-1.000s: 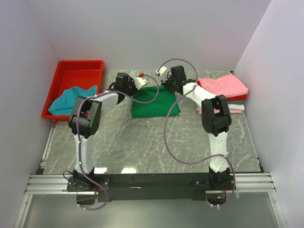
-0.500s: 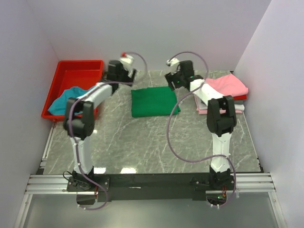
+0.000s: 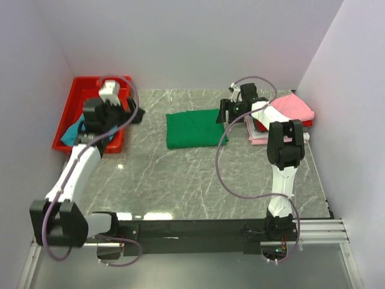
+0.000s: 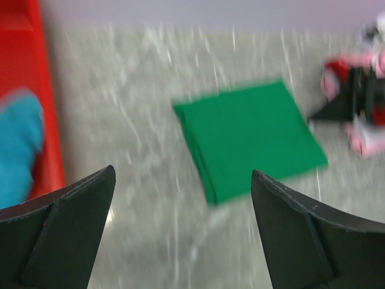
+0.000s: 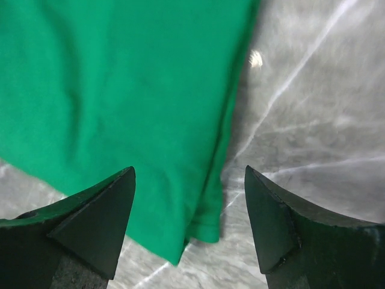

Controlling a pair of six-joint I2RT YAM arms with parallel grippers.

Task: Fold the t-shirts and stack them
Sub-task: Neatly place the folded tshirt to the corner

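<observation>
**Q:** Where is the green shirt (image 3: pixel 192 128) found?

**A:** It is laid flat on the table (image 3: pixel 180 180), folded into a rough rectangle. It is placed toward the far middle, between the two grippers. Its layered edge is seen close up in the right wrist view.

**Q:** How is the left gripper (image 4: pixel 181 174) held?

**A:** Its jaws are spread fully wide, and nothing is gripped between them. It is held by the right rim of the red tray (image 3: pixel 102 79), well apart from the green shirt. In the left wrist view the shirt is seen blurred, framed between the two dark fingers.

**Q:** And the right gripper (image 5: pixel 188 171)?

**A:** Its jaws are also opened wide, and nothing is clasped. It is held over the green shirt's right edge. One finger is seen above the cloth and the other above bare marble. Whether the cloth is touched cannot be told.

**Q:** What else is shown?

**A:** A teal shirt (image 3: pixel 73 130) is heaped in the tray at the table's left side, partly hidden by the left arm. On the right, a pink shirt (image 3: pixel 295 107) is laid on top of a stack. A red shirt (image 3: pixel 305 123) and a whitish shirt (image 3: pixel 302 136) are seen under it. The stack is placed just beside the right gripper.
</observation>
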